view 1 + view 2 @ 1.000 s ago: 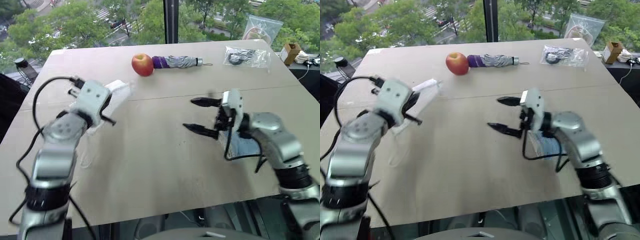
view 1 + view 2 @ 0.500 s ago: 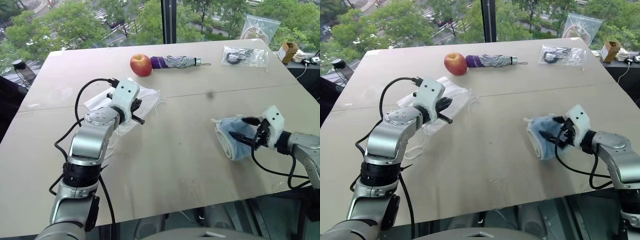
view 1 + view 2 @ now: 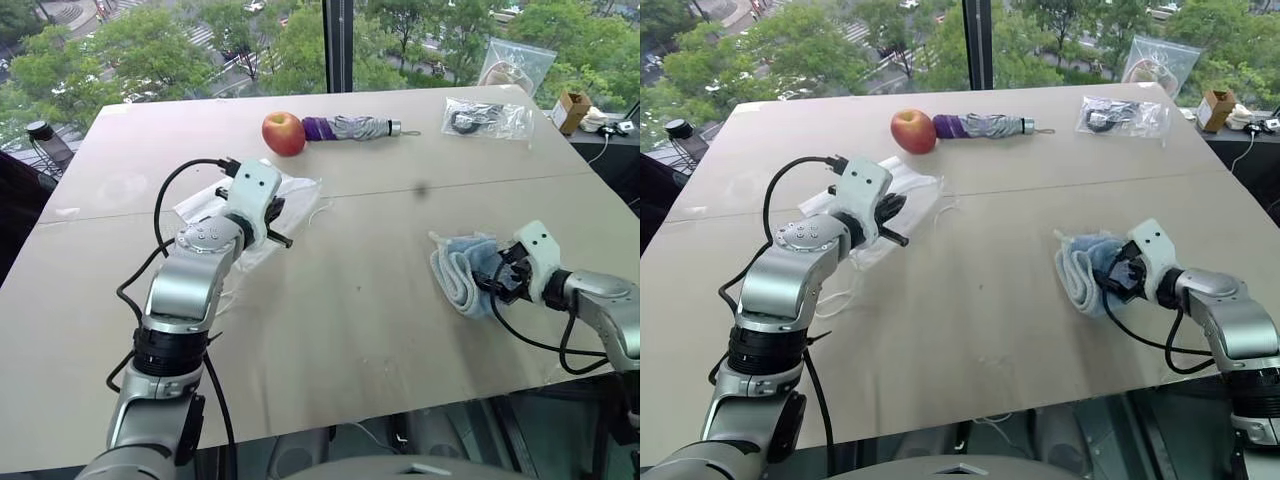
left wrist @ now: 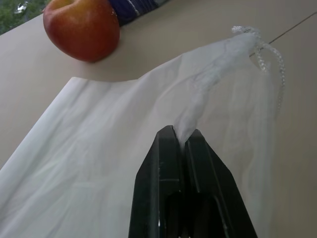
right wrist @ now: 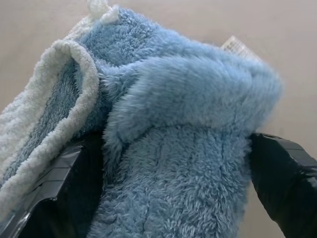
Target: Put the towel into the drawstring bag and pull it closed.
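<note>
Towel (image 3: pixel 462 272) lies bunched on table (image 3: pixel 350 320), right side; my right gripper (image 5: pixel 163 188) straddles it, jaws spread wide. Left wrist view adds detail: my left gripper (image 4: pixel 182 136) pinches a fold of drawstring bag (image 4: pixel 99 148), apple (image 4: pixel 81 27) just beyond.

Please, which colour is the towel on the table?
The towel is light blue, with a whitish edge; the right wrist view shows it best.

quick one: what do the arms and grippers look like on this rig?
Silver-grey metallic arm segments with black ribbed joint bands. White boxy wrist housings. Loose black cables loop outside each arm. Left gripper and right gripper: two black tapered fingers each. No markings legible.
</note>
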